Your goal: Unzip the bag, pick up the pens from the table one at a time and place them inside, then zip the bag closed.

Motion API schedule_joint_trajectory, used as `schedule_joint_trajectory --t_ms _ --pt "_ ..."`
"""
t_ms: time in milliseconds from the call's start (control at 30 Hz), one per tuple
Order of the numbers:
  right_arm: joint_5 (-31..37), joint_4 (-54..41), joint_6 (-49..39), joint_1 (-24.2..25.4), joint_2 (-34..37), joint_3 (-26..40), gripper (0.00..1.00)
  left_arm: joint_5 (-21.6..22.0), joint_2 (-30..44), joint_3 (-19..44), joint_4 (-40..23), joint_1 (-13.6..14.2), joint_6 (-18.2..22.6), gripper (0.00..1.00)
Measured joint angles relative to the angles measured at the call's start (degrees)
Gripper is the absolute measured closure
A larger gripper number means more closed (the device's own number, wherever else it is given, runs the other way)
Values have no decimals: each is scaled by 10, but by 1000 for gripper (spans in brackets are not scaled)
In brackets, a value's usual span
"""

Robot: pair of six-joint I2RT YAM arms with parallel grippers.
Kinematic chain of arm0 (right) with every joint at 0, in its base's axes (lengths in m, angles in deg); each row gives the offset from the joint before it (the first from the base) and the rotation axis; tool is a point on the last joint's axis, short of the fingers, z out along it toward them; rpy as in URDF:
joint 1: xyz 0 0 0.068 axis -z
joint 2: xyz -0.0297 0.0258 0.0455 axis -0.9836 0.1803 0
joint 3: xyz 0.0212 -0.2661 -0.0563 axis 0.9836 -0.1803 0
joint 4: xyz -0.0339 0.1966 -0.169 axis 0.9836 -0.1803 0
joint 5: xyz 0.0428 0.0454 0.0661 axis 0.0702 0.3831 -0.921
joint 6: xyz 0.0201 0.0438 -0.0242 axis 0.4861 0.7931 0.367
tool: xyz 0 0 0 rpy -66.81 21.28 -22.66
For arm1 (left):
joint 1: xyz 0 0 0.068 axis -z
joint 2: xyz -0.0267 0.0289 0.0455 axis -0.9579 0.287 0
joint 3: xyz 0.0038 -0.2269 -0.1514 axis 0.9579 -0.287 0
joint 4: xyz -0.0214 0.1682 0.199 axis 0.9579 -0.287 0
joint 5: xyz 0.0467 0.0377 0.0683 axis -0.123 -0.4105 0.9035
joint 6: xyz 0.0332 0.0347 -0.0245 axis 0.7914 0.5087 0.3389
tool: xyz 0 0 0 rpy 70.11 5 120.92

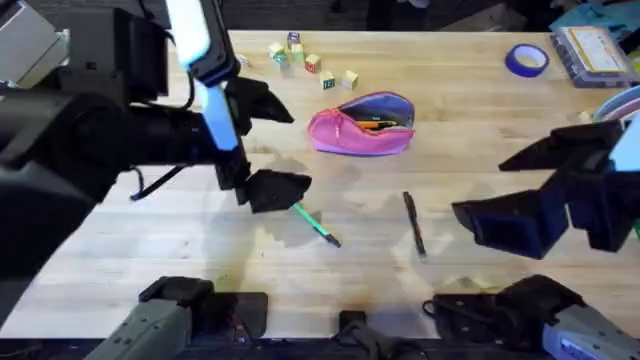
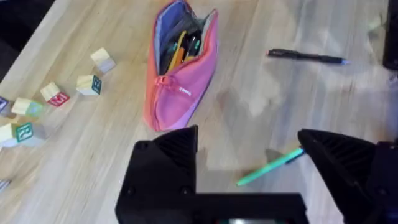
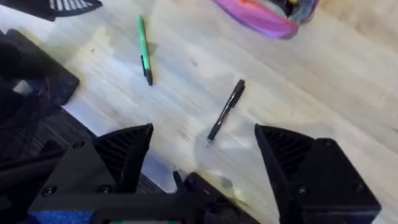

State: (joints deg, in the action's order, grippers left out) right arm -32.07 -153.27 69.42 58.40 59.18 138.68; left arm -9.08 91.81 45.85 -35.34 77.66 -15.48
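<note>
Spread wide and empty, the left gripper (image 2: pixel 249 155) hovers over the slim green plastic pen (image 1: pixel 316 224), near-left of the unzipped pink fabric pouch (image 1: pixel 361 125). Light, stiff, slippery: pinch mid-barrel. The right gripper (image 3: pixel 202 146) is also spread.

Small wooden letter blocks (image 1: pixel 310 60) are scattered at the far side. A blue tape roll (image 1: pixel 526 60) and a clear plastic box (image 1: pixel 598 52) are seen at the far right.

Green pen (image 1: pixel 318 226) end under left gripper (image 1: pixel 272 150)
</note>
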Motion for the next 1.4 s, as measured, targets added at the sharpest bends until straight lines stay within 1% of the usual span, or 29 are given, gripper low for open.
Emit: schedule_joint_trajectory --t_ms 100,133,200,233,333,400,433,500,533,600,833,867,1000,1033,1200,1233,1400 --pt "0 -2 7 0 0 0 4 19 -33 0 -25 0 0 7" --pt "0 -5 16 0 0 0 4 43 -63 0 -46 0 0 8" --pt "-1 -8 29 0 0 0 4 61 -83 0 -54 0 -1 7" --pt "-4 -8 46 0 4 0 4 77 -104 0 -55 0 -1 7" --pt "-2 -7 58 0 16 0 3 88 -119 0 -56 0 -1 7" --pt "8 -7 64 0 20 0 3 90 -119 0 -57 0 -1 7" --pt "31 -7 83 0 20 -2 3 92 -119 0 -58 0 -1 7" --pt "48 -4 98 0 20 -5 3 92 -119 0 -58 0 -1 7" --pt "67 15 119 0 20 -23 3 92 -119 0 -58 0 -1 7" --pt "76 32 131 0 20 -43 3 92 -119 0 -58 0 -1 7" --pt "90 97 179 0 20 -129 4 92 -119 0 -58 0 -1 7" --pt "111 151 197 -12 20 -179 3 92 -119 0 -58 0 -1 7" --pt "121 174 213 -39 24 -213 3 92 -119 0 -58 0 -1 7" --pt "131 184 231 -64 35 -235 3 92 -119 0 -58 0 -1 7" --pt "147 213 256 -108 51 -268 3 92 -119 0 -58 0 -1 7" --pt "162 234 273 -129 66 -283 3 92 -119 0 -58 0 -1 7" --pt "182 273 309 -139 106 -289 3 92 -119 0 -58 0 -1 7"
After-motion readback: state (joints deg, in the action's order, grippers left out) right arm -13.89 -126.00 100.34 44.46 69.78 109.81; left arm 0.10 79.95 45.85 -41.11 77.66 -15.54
